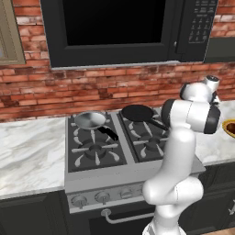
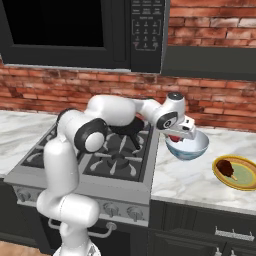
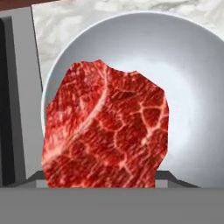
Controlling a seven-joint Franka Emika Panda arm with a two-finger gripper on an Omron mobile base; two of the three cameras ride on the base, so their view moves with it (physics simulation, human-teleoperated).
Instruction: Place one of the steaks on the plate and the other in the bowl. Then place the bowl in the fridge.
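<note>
My gripper (image 2: pixel 178 136) is shut on the bright red steak (image 2: pixel 174 138) and holds it just above the pale blue-grey bowl (image 2: pixel 194 148), which stands on the marble counter right of the stove. In the hand view the red steak (image 3: pixel 105 131) hangs close before the camera, hiding the fingertips, with the bowl's (image 3: pixel 192 83) hollow behind it. The dark brown steak (image 2: pixel 226 168) lies on the yellow-olive plate (image 2: pixel 244 177) further right; the plate's edge (image 1: pixel 230 129) also shows in the left base view. The fridge is out of view.
A silver frying pan (image 1: pixel 90 120) and a black frying pan (image 1: pixel 137 112) sit on the stove's back burners. A black microwave (image 2: pixel 75 30) hangs over the stove against the brick wall. Marble counter (image 1: pixel 27 156) runs on both sides.
</note>
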